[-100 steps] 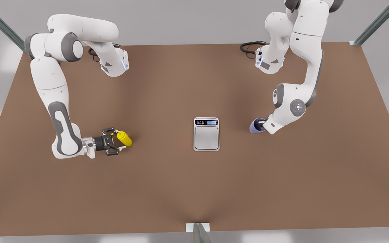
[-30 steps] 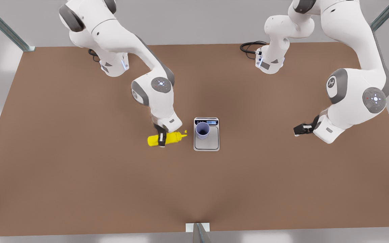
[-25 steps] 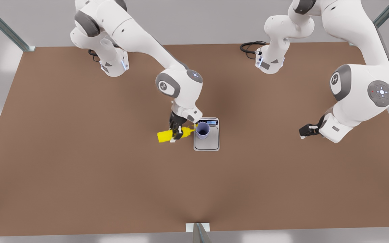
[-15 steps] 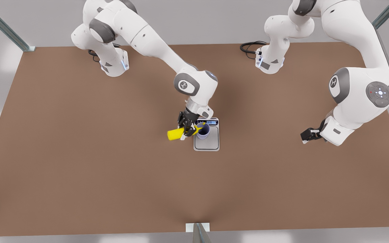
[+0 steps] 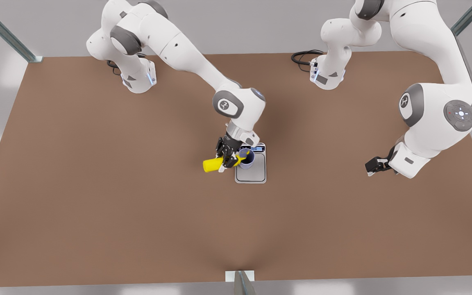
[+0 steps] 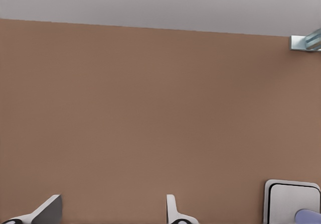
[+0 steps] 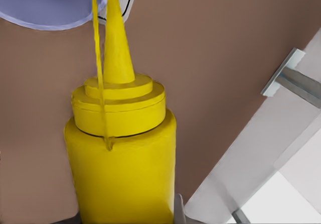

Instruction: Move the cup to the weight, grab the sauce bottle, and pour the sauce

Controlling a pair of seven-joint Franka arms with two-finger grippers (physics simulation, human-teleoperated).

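The lavender cup [image 5: 247, 159] stands upright on the silver weight [image 5: 251, 174] at mid-table. My right gripper [image 5: 228, 157], on the arm at the front view's left, is shut on the yellow sauce bottle [image 5: 212, 164]. The bottle is tipped over, nozzle at the cup's rim. In the right wrist view a thin yellow strand of sauce [image 7: 98, 58] runs along the sauce bottle [image 7: 123, 153] toward the cup [image 7: 50, 10]. My left gripper [image 5: 373, 166] waits open above the table at the front view's right. Its wrist view shows the open left gripper [image 6: 110, 214], the weight [image 6: 286, 196] and the cup [image 6: 310, 217].
Both arm bases [image 5: 137, 78] [image 5: 327, 76] sit at the table's far edge, with a black cable [image 5: 303, 57] beside each. Metal frame posts [image 5: 2, 30] [image 5: 463, 20] rise at the far corners and a bracket [image 5: 240, 278] stands at the near edge.
The cup went from the table at the front view's right onto the weight. The right gripper carried the bottle to the cup and tipped it. The left gripper withdrew.
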